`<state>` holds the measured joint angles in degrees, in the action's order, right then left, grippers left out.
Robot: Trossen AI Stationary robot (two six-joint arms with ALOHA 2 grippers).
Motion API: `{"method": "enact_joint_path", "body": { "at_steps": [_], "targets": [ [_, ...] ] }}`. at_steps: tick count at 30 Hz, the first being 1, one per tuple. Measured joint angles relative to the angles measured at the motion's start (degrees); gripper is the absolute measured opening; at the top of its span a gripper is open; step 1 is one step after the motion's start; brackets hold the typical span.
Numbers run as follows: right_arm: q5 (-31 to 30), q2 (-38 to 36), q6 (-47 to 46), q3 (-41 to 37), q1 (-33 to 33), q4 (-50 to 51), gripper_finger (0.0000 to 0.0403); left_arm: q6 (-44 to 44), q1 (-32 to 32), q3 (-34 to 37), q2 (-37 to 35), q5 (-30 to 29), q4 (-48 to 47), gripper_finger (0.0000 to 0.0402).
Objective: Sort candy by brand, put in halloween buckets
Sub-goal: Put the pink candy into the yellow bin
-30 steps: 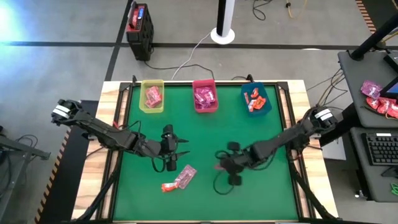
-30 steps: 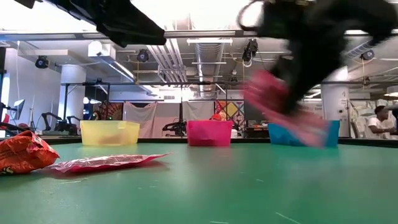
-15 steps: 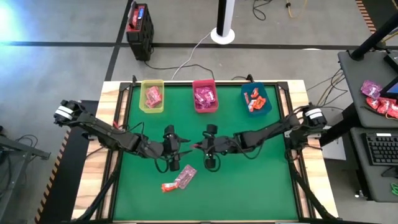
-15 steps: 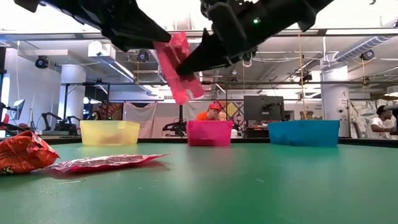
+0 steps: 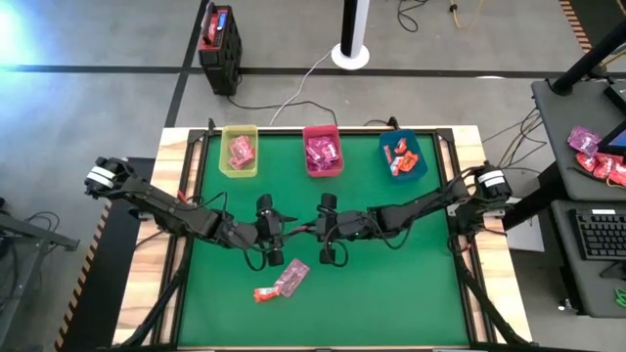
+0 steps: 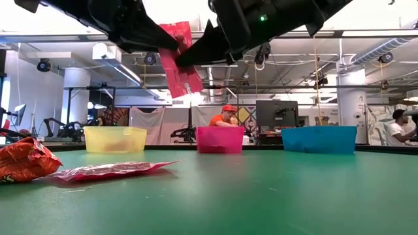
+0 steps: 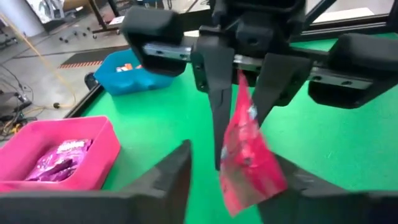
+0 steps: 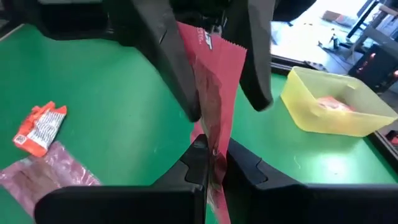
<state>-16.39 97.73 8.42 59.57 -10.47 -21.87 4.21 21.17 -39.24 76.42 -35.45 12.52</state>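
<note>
A magenta-red candy packet (image 6: 180,60) hangs in the air between my two grippers over the middle of the table. My right gripper (image 8: 213,158) is shut on it. My left gripper (image 7: 233,186) is open, with a finger on either side of the packet's (image 7: 247,163) free end; whether they touch it I cannot tell. An orange-red packet (image 5: 264,292) and a paler pink packet (image 5: 291,276) lie flat on the mat near the left gripper (image 5: 283,233). At the far edge stand the yellow-green bin (image 5: 240,150), the pink-red bin (image 5: 323,150) and the blue-teal bin (image 5: 402,156). My right gripper pinches the magenta-red packet between its two fingers at one end (image 8: 216,149). The fingers come level from the table's right. The packet is lifted clear of the table, stands nearly upright with a slight tilt, and reaches out toward the left gripper.
The three bins hold candy. A black-and-red box (image 5: 219,39) stands on the floor beyond the table. More candy (image 5: 597,156) lies on a desk to the right. The green mat is bare at its near right part (image 5: 411,293).
My right gripper, carrying the packet, rose from the mat at centre-right and moved toward the table's left until it faced the left gripper. The packet went from low over the mat to high between the left gripper's open fingers. The left gripper hardly moved.
</note>
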Motion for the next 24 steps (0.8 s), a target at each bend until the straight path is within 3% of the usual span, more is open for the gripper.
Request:
{"method": "enact_joint_path", "body": {
  "at_steps": [5, 14, 19, 24],
  "targets": [
    [0.1, 0.0, -1.3, 0.0, 0.0, 0.1, 0.0037, -0.8, 0.0, 0.0, 0.0, 0.1, -0.1, 0.0017],
    [-0.9, -2.0, -3.8, 0.0, 0.0, 1.1, 0.0136, -1.2, 0.0, 0.0, -0.4, -2.1, -1.5, 0.0006],
    [-10.6, -5.4, -5.8, 0.0, 0.0, 5.7, 0.0181, 2.1, -1.1, 0.0, -3.5, -13.1, -8.7, 0.0005],
    [-14.8, -7.5, -8.4, 0.0, 0.2, 10.4, 0.0204, 15.3, -8.5, -1.0, -8.6, -25.6, -29.6, 0.0004]
  ]
}}
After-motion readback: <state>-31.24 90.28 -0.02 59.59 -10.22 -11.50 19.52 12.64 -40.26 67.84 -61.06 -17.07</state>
